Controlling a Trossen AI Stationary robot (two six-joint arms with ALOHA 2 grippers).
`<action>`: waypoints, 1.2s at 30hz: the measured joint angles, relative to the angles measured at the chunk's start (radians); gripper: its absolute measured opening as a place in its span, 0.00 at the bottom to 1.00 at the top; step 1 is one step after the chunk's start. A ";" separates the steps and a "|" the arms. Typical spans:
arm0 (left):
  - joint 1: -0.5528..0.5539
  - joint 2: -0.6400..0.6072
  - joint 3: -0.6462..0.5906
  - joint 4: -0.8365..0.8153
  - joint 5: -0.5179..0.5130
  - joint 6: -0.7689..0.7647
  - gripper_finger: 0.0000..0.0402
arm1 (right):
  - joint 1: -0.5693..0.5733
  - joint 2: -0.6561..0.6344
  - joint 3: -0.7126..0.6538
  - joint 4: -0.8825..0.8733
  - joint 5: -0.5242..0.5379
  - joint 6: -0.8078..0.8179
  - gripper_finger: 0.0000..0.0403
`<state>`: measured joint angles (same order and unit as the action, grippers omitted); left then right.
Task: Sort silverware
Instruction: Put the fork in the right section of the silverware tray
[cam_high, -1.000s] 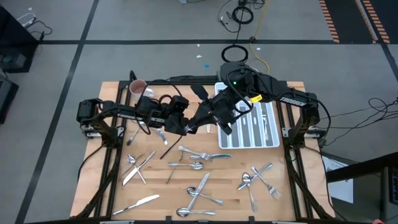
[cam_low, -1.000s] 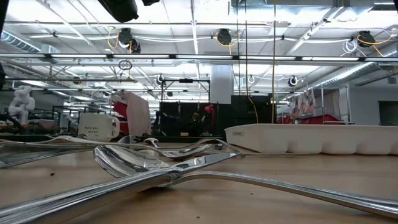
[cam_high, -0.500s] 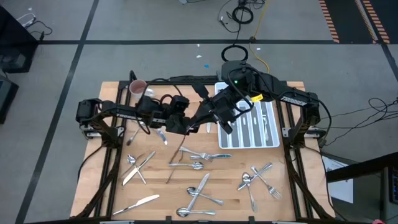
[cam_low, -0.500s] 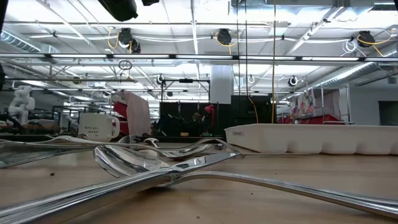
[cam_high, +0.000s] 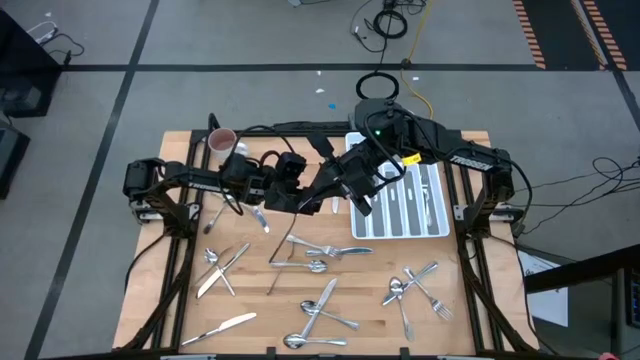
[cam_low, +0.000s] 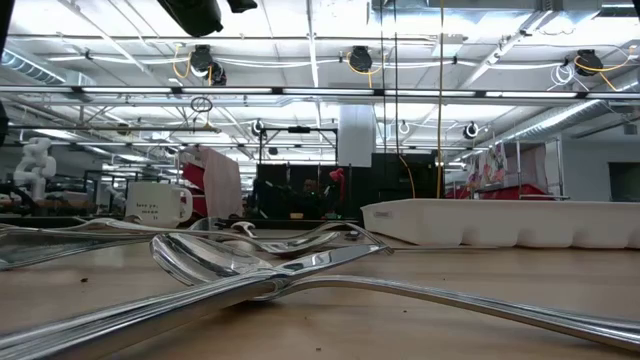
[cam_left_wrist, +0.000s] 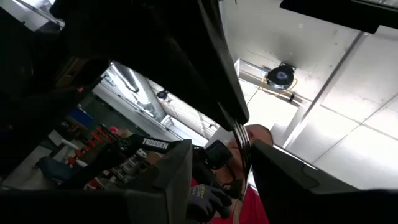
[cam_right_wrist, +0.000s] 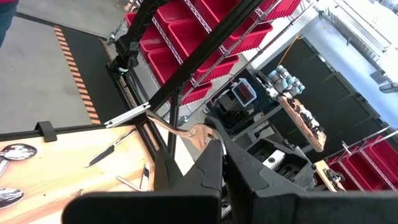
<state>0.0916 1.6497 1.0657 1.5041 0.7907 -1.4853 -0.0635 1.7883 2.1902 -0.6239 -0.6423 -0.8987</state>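
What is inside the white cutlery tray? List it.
I can't list it: anything lying in the long slots of the white cutlery tray is too small to tell. The right arm covers the tray's far left end.

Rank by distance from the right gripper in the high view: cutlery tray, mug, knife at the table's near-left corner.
From the right gripper:
1. Cutlery tray, just to its right.
2. Mug, far-left corner of the table.
3. Knife, near-left corner, farthest.

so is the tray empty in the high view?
I can't say for sure; anything in the slots of the white tray is too small to tell.
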 joint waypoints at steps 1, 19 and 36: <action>0.004 0.000 0.000 0.006 0.000 0.000 0.41 | 0.000 -0.002 0.000 -0.001 0.001 0.001 0.00; 0.083 0.000 -0.001 0.058 0.061 -0.021 0.41 | -0.003 -0.093 0.000 -0.059 0.061 -0.005 0.00; 0.147 0.000 -0.001 0.058 0.107 -0.028 0.41 | -0.069 -0.198 0.000 -0.105 0.099 0.139 0.00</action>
<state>0.2384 1.6500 1.0649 1.5623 0.8976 -1.5138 -0.1328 1.5903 2.1905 -0.7287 -0.5434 -0.7592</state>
